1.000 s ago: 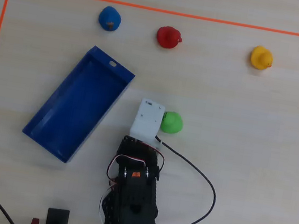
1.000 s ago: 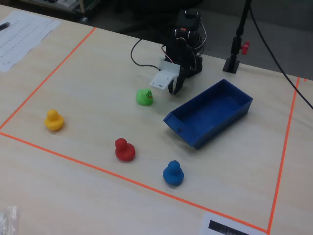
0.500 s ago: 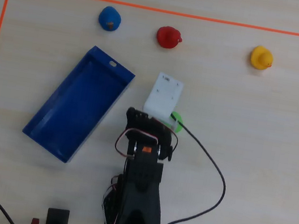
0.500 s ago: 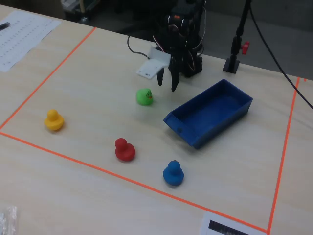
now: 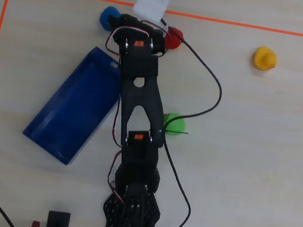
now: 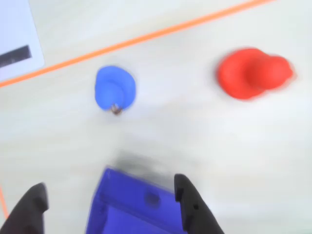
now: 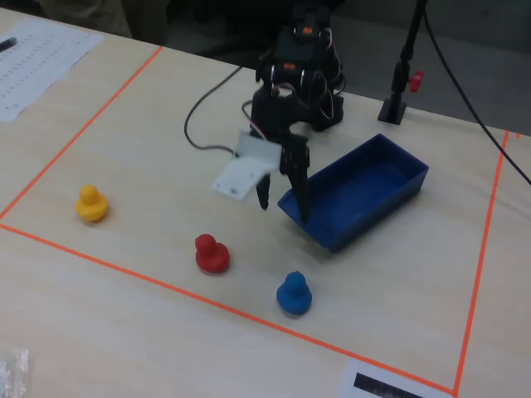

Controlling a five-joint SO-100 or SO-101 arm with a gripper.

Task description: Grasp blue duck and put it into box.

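The blue duck [image 6: 114, 87] stands on the table just inside the orange tape, apart from everything; it also shows in the overhead view [image 5: 108, 18] and in the fixed view [image 7: 293, 293]. The dark-blue box [image 5: 77, 104] lies beside the arm, and its short end [image 6: 141, 209] sits below my jaws. My gripper [image 6: 109, 184] is open and empty. In the fixed view it [image 7: 282, 203] hangs over the box's near end [image 7: 357, 191], short of the blue duck.
A red duck [image 6: 253, 73] stands near the blue one, also seen in the fixed view [image 7: 211, 253]. A yellow duck [image 5: 264, 58] and a green duck [image 5: 174, 123] stand further off. Orange tape [image 5: 157, 9] borders the area. A black cable [image 5: 214, 89] loops over the table.
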